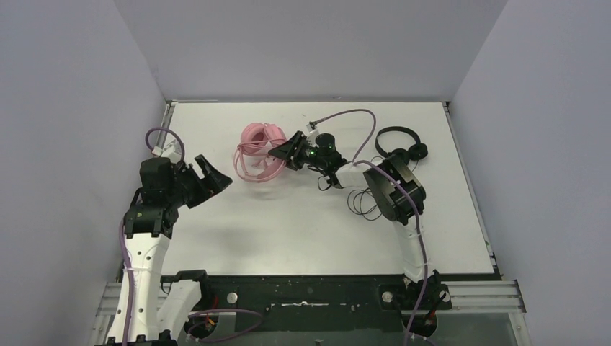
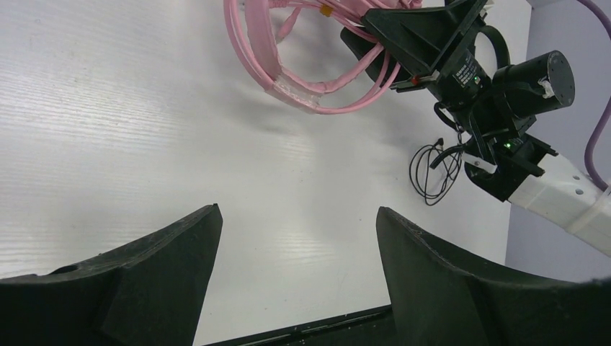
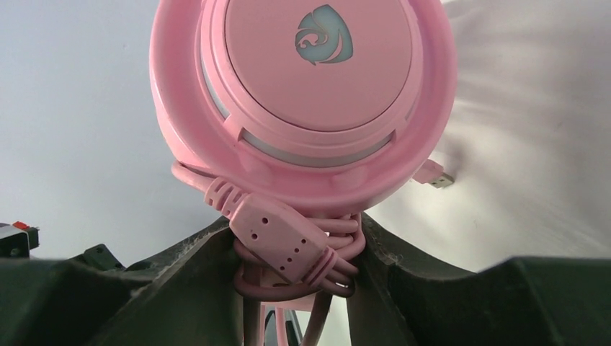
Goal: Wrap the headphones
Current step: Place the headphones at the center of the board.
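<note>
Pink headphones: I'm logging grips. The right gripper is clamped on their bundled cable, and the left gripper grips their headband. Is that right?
Not quite. The right gripper is clamped on the pink headphones' bundled cable, but the left gripper grips nothing: the left wrist view shows its jaws open over the bare table, apart from the headband.

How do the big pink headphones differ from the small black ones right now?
The pink padded over-ear headphones are bulky; the slim black headphones are smaller. The pink pair is held by the right gripper; the black pair lies free. The pink cable is bundled in that gripper; the thin black cable sprawls in loose loops. Both are corded.
</note>
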